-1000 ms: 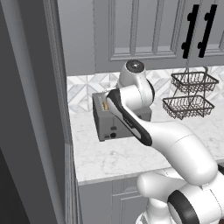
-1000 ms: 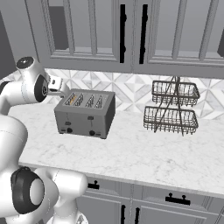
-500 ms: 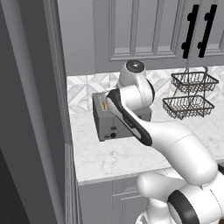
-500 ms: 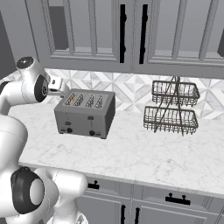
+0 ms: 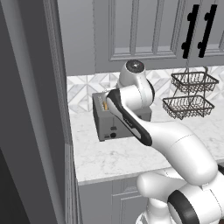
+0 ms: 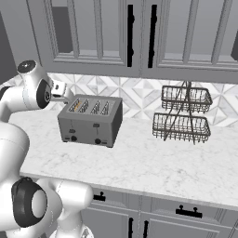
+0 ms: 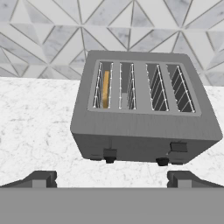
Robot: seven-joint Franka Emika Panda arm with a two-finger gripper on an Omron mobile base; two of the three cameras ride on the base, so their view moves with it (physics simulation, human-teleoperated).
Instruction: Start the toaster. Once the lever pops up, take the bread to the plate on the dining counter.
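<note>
Ahead of open claw (image 7: 111, 178), toaster (image 7: 144, 113), seemingly apart

The toaster (image 7: 144, 122) is showing plain grey metal, with black knobs and dark levers on its front. The bread (image 7: 105, 89) in one slot is glowing golden-tan. The surface (image 6: 153, 162) under the toaster is showing white marble with grey veins. Behind the toaster, the backsplash (image 7: 52, 39) is displaying a grey-and-white triangle pattern. The wire baskets (image 6: 182, 116) are looking dark.
</note>
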